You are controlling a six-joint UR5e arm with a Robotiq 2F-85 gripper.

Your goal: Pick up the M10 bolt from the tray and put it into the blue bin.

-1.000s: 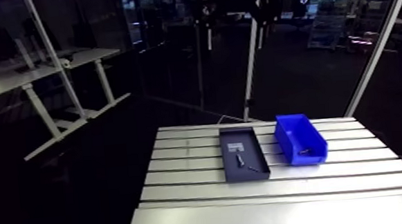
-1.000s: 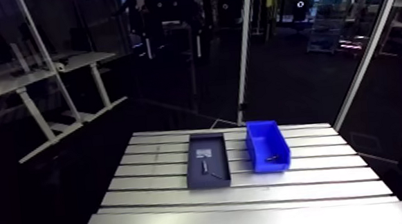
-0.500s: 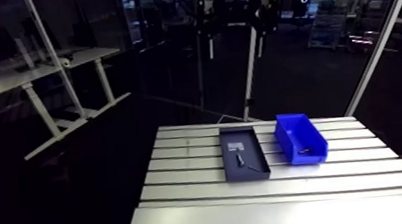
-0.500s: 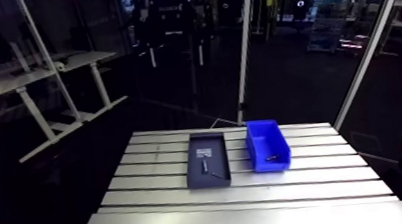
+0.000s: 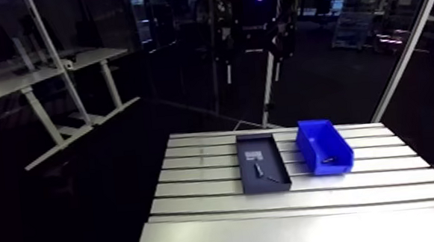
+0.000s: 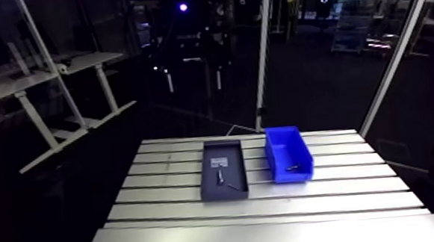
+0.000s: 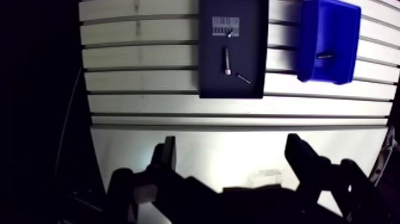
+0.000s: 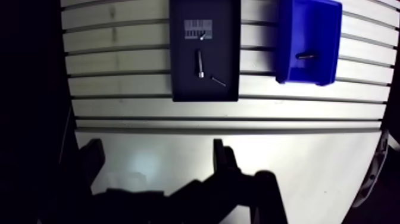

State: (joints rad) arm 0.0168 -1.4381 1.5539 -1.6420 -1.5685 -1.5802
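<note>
**Open gripper hangs high above the tray; M10 bolt lies in the tray**

A slotted aluminium table (image 5: pixel 302 197) fills the lower half of the arm view. Its grooves run from side to side, and a smooth plate forms the bottom strip of the frame. Light glares off the metal.

A shallow dark tray (image 5: pixel 271 187) sits on the table near the centre of the frame. A blue bin (image 5: pixel 334 167) stands just to the right of it, with a narrow strip of bare table between them.

In the wrist view, the M10 bolt (image 7: pixel 227 61) rests near the middle of the tray floor. It is a slim dark shank with a brighter end, lying along the tray's length. Just beside that brighter end lies a smaller screw (image 7: pixel 243 78), angled across the tray. A pale barcode label (image 7: pixel 221 24) is fixed at one end of the tray, and a tiny bright piece (image 7: pixel 230 34) sits at the label's edge. Another dark bolt (image 7: pixel 324 56) already lies inside the blue bin.

The gripper (image 7: pixel 232 146) is well above the table. Its two dark fingers (image 7: pixel 168 158) are spread wide, with nothing between them but the bright plate below.
</note>
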